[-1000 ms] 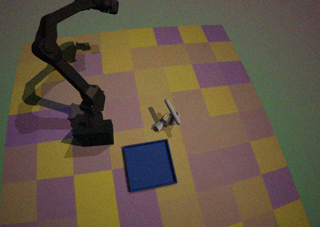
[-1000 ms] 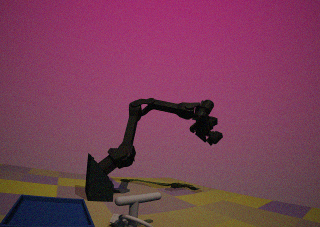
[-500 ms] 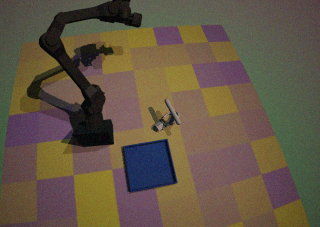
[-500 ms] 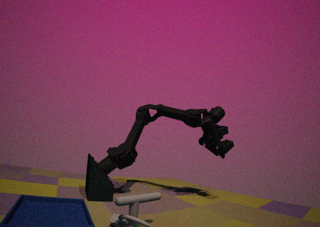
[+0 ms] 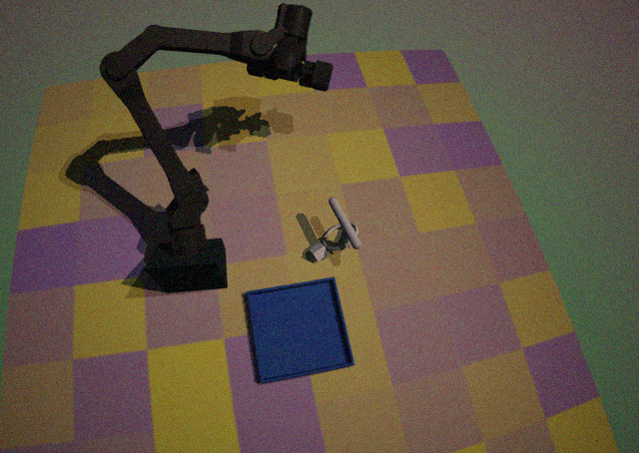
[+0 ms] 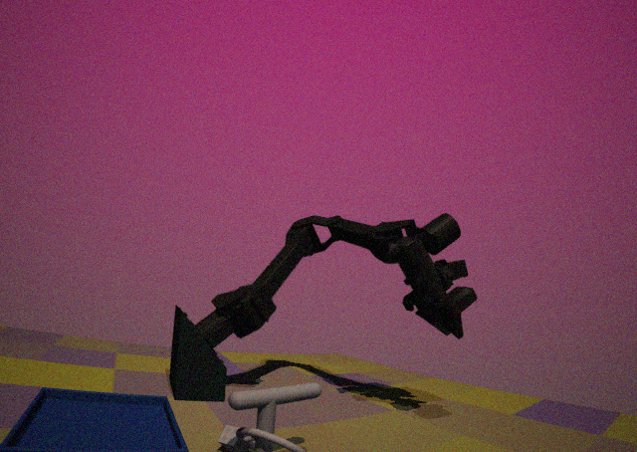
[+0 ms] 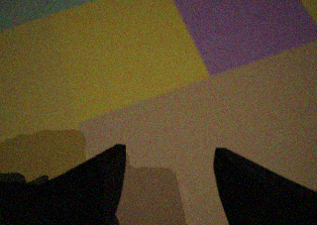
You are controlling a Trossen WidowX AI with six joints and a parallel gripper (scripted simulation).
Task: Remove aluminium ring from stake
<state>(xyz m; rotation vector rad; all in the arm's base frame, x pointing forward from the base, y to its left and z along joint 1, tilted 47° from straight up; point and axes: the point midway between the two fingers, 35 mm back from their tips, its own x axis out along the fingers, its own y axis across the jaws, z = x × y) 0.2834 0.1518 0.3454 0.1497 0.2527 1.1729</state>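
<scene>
Dark gripper [image 5: 299,76] [image 6: 458,333] [image 7: 169,156] is up high, well apart from the stake, fingers partly spread, nothing held. The pale grey aluminium ring [image 5: 330,229] [image 6: 272,437] is around the steel stake's foot, below its pale round cross-bar [image 5: 342,222] [image 6: 275,394]; blue square tray [image 5: 299,329] [image 6: 98,421] lies nearby. Best approach: swing over, come low at the blocky grey tab [image 5: 317,252] [image 6: 229,434], avoid the bar, pinch squarely. Ring's lower side is cut off in the exterior view; tilt unclear. Wrist view misses it.
</scene>
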